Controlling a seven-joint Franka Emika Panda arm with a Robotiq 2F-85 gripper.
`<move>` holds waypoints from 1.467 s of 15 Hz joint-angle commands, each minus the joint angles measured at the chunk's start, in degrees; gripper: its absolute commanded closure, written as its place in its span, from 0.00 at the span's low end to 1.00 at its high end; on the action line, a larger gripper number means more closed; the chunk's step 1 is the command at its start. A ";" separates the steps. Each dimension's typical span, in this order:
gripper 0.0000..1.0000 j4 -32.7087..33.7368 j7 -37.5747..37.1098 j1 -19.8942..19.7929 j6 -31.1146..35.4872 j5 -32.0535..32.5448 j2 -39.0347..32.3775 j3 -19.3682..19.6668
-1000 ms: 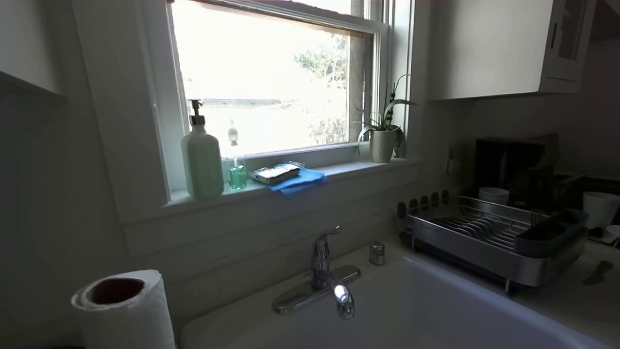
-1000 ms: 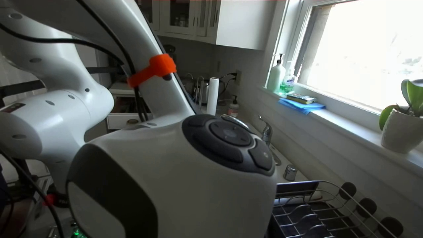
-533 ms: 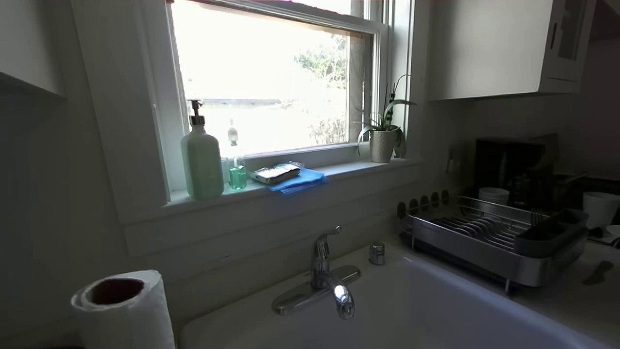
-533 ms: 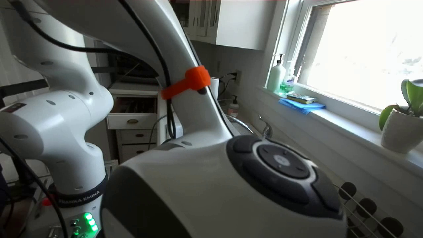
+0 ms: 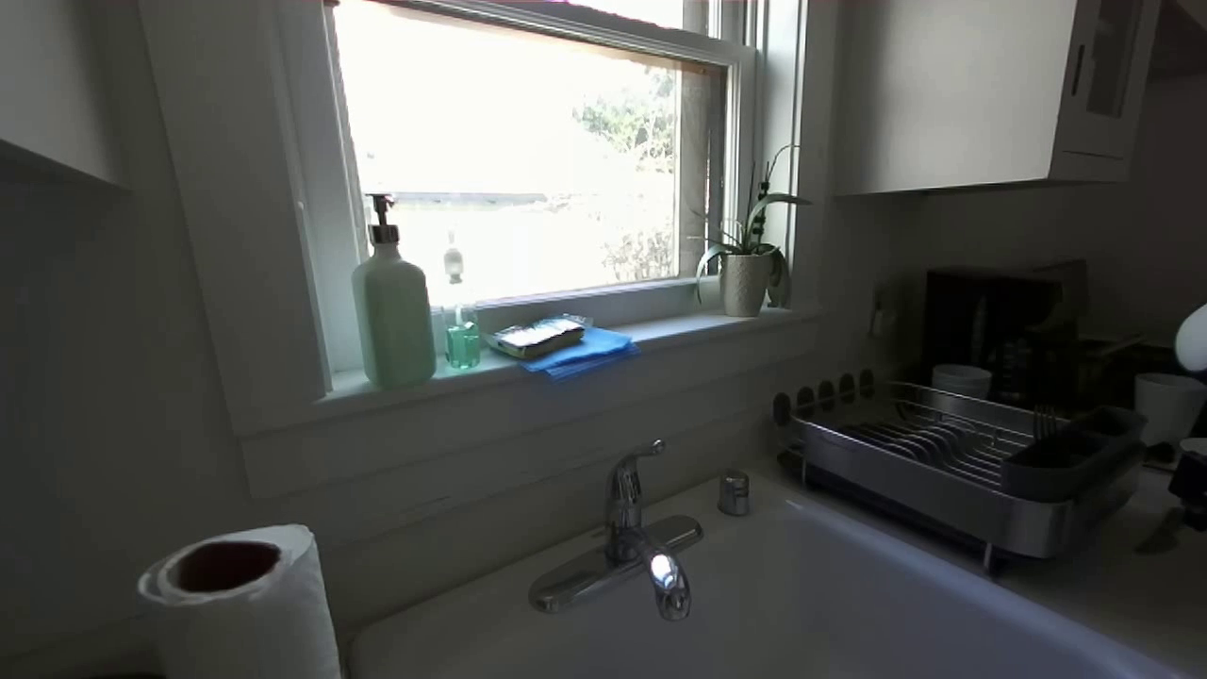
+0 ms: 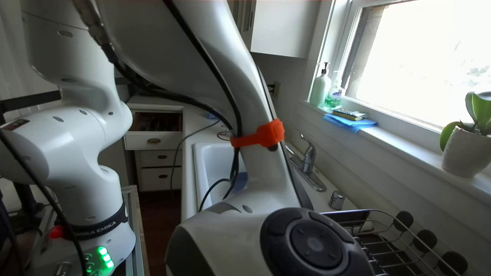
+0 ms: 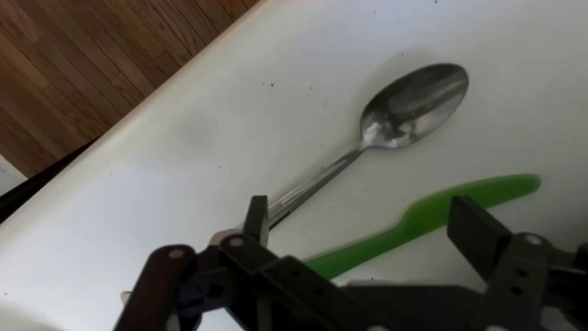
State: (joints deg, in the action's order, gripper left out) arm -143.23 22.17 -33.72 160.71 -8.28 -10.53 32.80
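Note:
In the wrist view my gripper (image 7: 359,214) is open, with nothing between its fingertips. It is over a white counter (image 7: 193,184). A green knife (image 7: 422,218) lies on the counter, running beneath the space between the fingers; the right finger covers part of its blade and the left finger linkage hides its handle end. A metal spoon (image 7: 413,105) lies beyond it, bowl away from me; the left fingertip overlaps the end of its handle. In an exterior view the arm's hand (image 6: 226,241) fills the lower middle, and the fingers are out of view.
The counter edge and wood floor (image 7: 92,59) show at upper left. A dish rack (image 5: 934,500) stands beside the sink (image 5: 849,585) and faucet (image 5: 622,509). Bottles, a blue cloth (image 5: 585,354) and a potted plant (image 5: 745,283) are on the windowsill. A paper towel roll (image 5: 255,622) stands nearby.
In an exterior view the arm has swung rightward and down, uncovering the base, drawers and part of the sink. White and dark arm parts now show at the right edge of an exterior view.

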 commanded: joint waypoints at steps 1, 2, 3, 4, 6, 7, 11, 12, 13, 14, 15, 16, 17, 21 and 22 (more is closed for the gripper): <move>0.00 1.64 5.76 -3.44 3.94 -9.10 -2.45 -4.52; 0.00 1.96 7.03 -4.11 4.80 -10.78 -3.03 -5.58; 0.00 2.30 8.18 -4.75 5.46 -12.27 -3.36 -6.65; 0.00 2.64 9.10 -5.35 6.33 -13.54 -3.84 -7.66; 0.00 3.37 10.81 -6.45 7.92 -15.54 -5.01 -9.71; 0.00 3.71 11.66 -7.13 8.39 -16.52 -5.46 -10.85; 0.11 4.50 14.13 -9.49 9.42 -17.87 -7.57 -13.75; 0.12 4.69 14.66 -10.13 9.64 -18.15 -7.97 -14.47; 0.11 4.80 15.07 -10.86 10.17 -18.62 -8.15 -15.41; 0.06 4.82 15.75 -11.75 10.64 -19.17 -8.24 -16.48; 0.02 4.78 16.58 -12.62 11.33 -19.69 -8.45 -17.50; 0.00 4.75 17.34 -13.42 11.95 -19.77 -8.71 -18.29; 0.00 4.70 17.73 -14.20 12.73 -19.99 -8.96 -19.16; 0.00 4.05 20.21 -17.72 15.31 -21.62 -8.73 -23.25; 0.00 3.44 21.50 -19.18 16.30 -22.67 -8.16 -24.96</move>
State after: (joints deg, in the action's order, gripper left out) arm -140.17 40.74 -49.64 173.55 -27.01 -18.09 12.68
